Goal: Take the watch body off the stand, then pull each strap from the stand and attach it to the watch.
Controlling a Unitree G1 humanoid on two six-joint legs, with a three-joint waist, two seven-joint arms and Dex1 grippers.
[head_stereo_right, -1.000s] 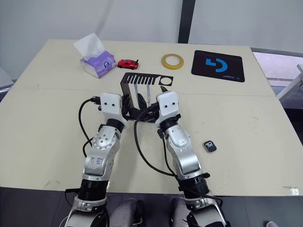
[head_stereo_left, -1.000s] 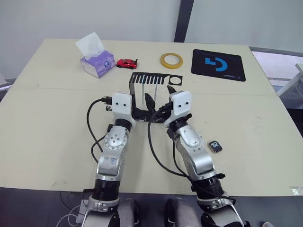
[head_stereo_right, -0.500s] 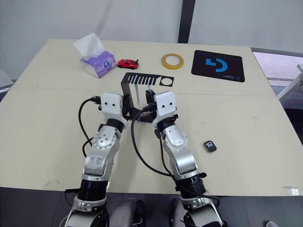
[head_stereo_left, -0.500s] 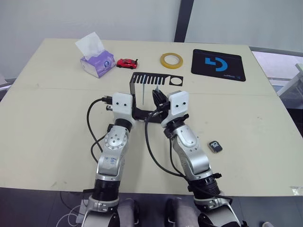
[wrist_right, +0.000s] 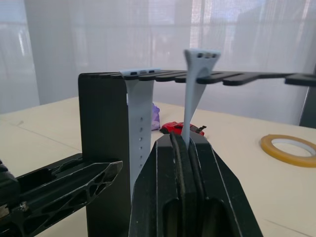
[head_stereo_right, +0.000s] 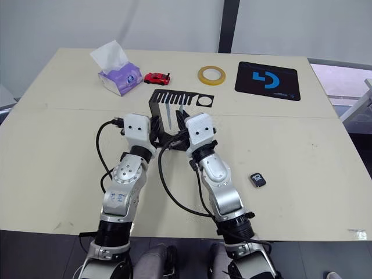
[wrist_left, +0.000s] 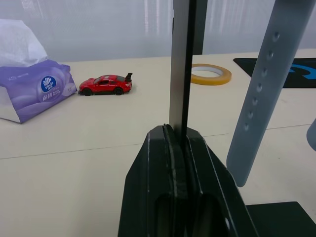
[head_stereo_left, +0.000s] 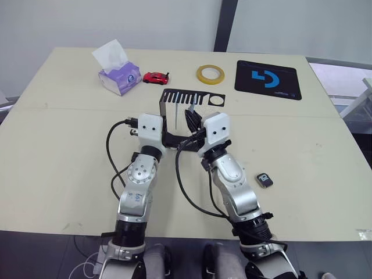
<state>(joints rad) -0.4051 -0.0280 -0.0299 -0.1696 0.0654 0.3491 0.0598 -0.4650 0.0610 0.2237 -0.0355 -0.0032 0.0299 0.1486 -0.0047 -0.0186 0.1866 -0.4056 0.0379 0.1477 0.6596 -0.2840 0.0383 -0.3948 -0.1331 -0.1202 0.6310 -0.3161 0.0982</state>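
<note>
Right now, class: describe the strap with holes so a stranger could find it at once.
Find the black stand mid-table. Two pale blue straps hang from its slotted top; the strap with holes hangs beside the upright back, and a row of small holes runs down it.

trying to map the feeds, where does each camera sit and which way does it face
Head eyes: high, looking down over both forearms at the table, stand and watch body.
Left wrist: low, along the left hand, shut on the stand's upright; holed strap alongside.
Right wrist: low, along the right hand, shut on the other strap.
Shared: red car, tape roll.
</note>
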